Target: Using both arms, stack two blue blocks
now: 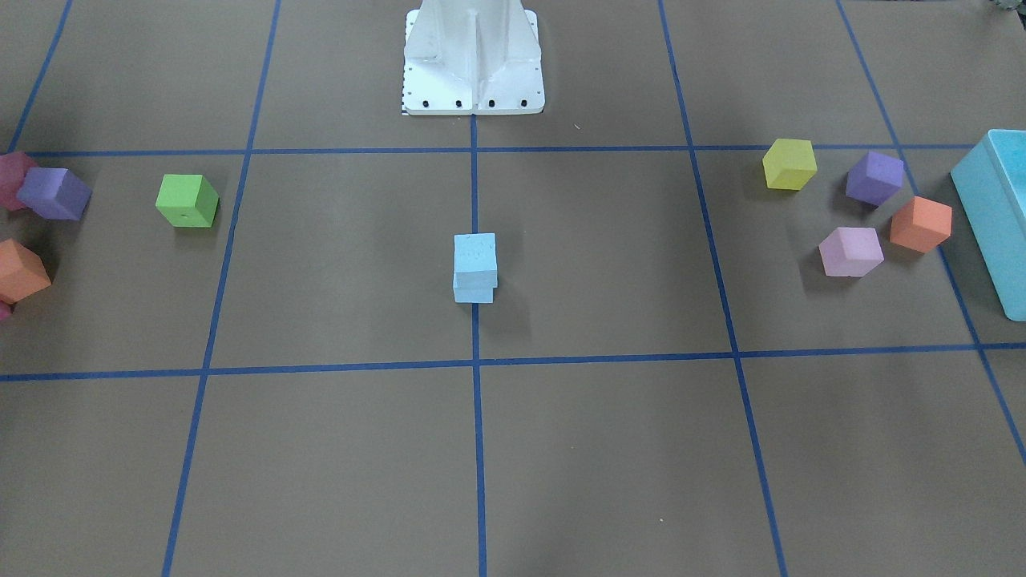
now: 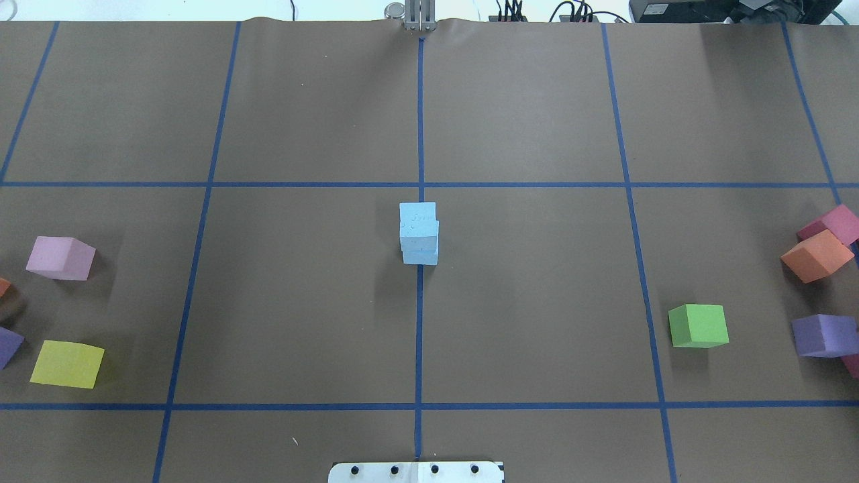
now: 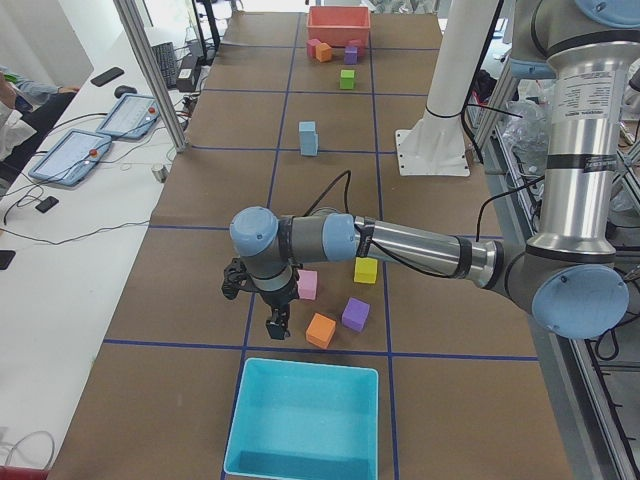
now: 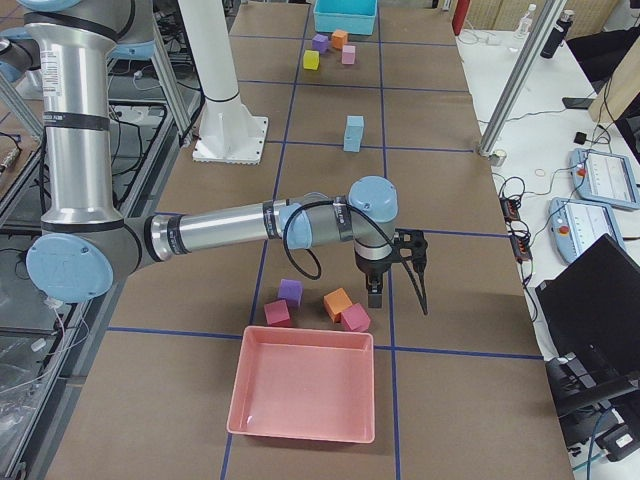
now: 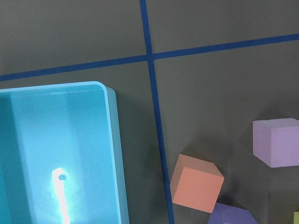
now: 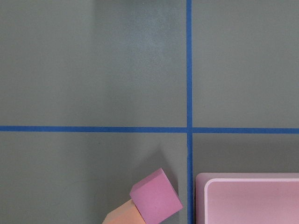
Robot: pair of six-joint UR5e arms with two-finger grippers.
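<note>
The two blue blocks stand stacked at the table's middle on the centre tape line: the upper block [image 1: 474, 255] sits on the lower block [image 1: 473, 293], slightly offset. The stack also shows in the overhead view [image 2: 418, 231] and both side views [image 3: 308, 138] [image 4: 353, 133]. My left gripper [image 3: 277, 325] hangs over the table near the turquoise bin, far from the stack. My right gripper [image 4: 374, 297] hangs near the pink bin, also far from the stack. Both show only in side views, and both are open.
A turquoise bin [image 1: 998, 208] with yellow [image 1: 789, 164], purple [image 1: 874, 178], orange [image 1: 920, 224] and pink [image 1: 850, 251] cubes lies on my left side. A green cube [image 1: 187, 201], purple [image 1: 54, 193] and orange [image 1: 18, 271] cubes and a pink bin [image 4: 303, 385] lie on my right side.
</note>
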